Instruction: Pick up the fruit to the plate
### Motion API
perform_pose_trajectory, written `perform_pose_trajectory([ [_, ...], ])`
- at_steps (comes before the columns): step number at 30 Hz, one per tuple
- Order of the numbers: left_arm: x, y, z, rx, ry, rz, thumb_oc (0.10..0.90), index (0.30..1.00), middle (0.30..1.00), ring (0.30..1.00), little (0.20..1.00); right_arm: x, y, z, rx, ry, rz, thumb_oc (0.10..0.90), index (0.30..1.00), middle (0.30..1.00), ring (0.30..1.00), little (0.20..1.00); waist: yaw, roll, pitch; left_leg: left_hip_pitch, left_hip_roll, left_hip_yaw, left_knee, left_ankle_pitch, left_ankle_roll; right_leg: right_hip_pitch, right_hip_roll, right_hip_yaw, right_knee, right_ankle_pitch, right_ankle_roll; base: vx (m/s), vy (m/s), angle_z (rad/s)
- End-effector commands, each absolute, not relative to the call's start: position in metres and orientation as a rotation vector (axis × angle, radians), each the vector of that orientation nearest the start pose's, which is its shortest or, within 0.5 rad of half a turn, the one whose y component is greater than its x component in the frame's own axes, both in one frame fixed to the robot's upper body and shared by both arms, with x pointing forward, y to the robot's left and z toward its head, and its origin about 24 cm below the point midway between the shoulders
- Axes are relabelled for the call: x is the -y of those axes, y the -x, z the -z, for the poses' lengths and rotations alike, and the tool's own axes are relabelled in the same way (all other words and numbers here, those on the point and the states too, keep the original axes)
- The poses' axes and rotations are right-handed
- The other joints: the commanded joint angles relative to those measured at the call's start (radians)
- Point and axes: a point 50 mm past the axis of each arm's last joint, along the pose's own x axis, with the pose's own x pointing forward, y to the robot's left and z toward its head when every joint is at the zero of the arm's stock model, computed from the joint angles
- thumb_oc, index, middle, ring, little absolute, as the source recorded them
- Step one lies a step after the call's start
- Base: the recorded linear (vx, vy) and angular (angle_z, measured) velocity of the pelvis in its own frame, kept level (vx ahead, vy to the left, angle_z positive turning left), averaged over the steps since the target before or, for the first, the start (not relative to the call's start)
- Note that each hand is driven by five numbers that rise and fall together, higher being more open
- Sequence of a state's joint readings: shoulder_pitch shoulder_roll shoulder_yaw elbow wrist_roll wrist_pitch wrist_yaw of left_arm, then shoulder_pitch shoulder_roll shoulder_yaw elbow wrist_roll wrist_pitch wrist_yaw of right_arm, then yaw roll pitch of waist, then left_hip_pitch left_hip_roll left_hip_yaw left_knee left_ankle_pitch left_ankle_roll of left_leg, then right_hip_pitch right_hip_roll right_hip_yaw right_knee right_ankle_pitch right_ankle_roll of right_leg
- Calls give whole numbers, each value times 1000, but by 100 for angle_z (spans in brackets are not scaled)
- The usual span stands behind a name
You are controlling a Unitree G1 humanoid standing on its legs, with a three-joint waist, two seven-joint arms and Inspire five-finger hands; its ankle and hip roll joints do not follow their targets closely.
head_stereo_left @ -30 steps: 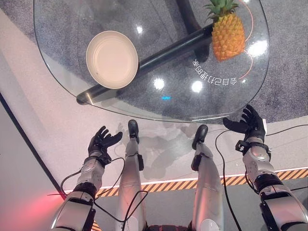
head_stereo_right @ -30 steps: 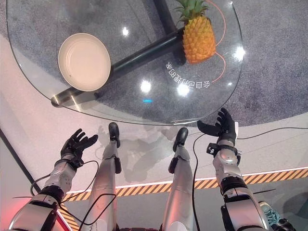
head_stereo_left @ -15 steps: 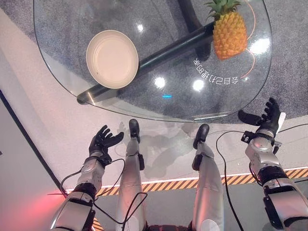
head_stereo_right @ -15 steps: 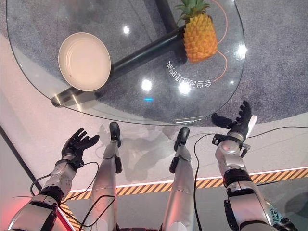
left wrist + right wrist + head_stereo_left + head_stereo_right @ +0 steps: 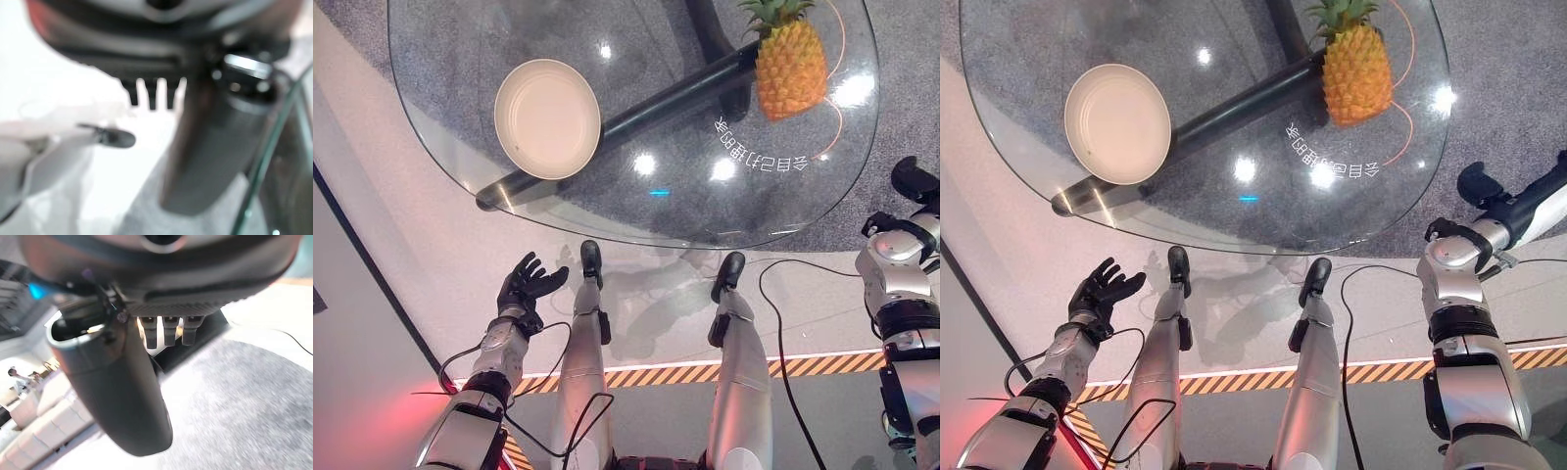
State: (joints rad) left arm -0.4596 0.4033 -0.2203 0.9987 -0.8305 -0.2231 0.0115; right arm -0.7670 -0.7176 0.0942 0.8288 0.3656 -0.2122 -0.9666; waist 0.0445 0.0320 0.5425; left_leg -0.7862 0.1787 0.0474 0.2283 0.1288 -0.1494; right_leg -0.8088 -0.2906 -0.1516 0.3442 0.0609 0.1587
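A pineapple (image 5: 791,69) lies on its side at the far right of the round glass table (image 5: 636,238). A cream plate (image 5: 548,119) with nothing on it lies at the table's left. My right hand (image 5: 1477,186) is raised beside the table's near right edge, well short of the pineapple; in the right wrist view its thumb (image 5: 122,396) and fingers (image 5: 168,330) are straight, holding nothing. My left hand (image 5: 524,286) hangs open, fingers pointing down, below the table's near edge at the lower left, far from the plate.
A black beam (image 5: 666,98) of the table's base runs slantwise under the glass, between plate and pineapple. Grey carpet (image 5: 901,108) lies under the table. A yellow and black striped line (image 5: 656,372) crosses the floor near me.
My right hand has swung out to the right and risen to the table's right edge. The left hand has stayed where it was. The camera has shifted slightly.
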Motion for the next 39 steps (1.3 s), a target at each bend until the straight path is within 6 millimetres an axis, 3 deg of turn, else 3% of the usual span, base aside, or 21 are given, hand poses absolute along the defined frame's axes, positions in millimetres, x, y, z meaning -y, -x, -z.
perform_pose_trajectory([
  [1, -277, -275, 34, -334, 262, -368, 800, 900, 900, 900, 900, 366, -301, -241, 644, 253, 1383, 800, 900, 900, 900, 900, -18, 4, -22, -1, -3, -54, 71, -60, 31, -4, -29, -19, 1, 41, 32, 0, 0, 0],
  [10, -270, -279, 32, -326, 273, -369, 800, 900, 900, 900, 900, 322, -303, -277, 881, 259, 1253, 800, 900, 900, 900, 900, -23, 2, -22, 8, -5, -48, 47, -54, 38, -1, -20, -16, -13, 38, 31, 0, 0, 0],
  [22, -260, -274, 39, -331, 285, -355, 800, 900, 900, 900, 900, 261, -297, -304, 1089, 323, 938, 800, 900, 900, 900, 900, -24, 10, -22, 22, -13, -35, 28, -45, 43, 12, -19, -18, -26, 32, 29, -1, 5, 0],
  [31, -250, -274, 42, -333, 289, -342, 800, 900, 900, 900, 900, 225, -301, -301, 1075, 392, 716, 800, 900, 900, 900, 900, -25, 14, -22, 28, -16, -25, 24, -39, 45, 13, -21, -15, -28, 33, 26, -2, 10, -1],
  [39, -245, -272, 45, -342, 287, -331, 800, 900, 900, 900, 900, 207, -310, -289, 990, 403, 556, 800, 900, 900, 900, 900, -24, 14, -22, 36, -16, -18, 14, -31, 45, 19, -20, -18, -33, 36, 25, 0, 0, 0],
])
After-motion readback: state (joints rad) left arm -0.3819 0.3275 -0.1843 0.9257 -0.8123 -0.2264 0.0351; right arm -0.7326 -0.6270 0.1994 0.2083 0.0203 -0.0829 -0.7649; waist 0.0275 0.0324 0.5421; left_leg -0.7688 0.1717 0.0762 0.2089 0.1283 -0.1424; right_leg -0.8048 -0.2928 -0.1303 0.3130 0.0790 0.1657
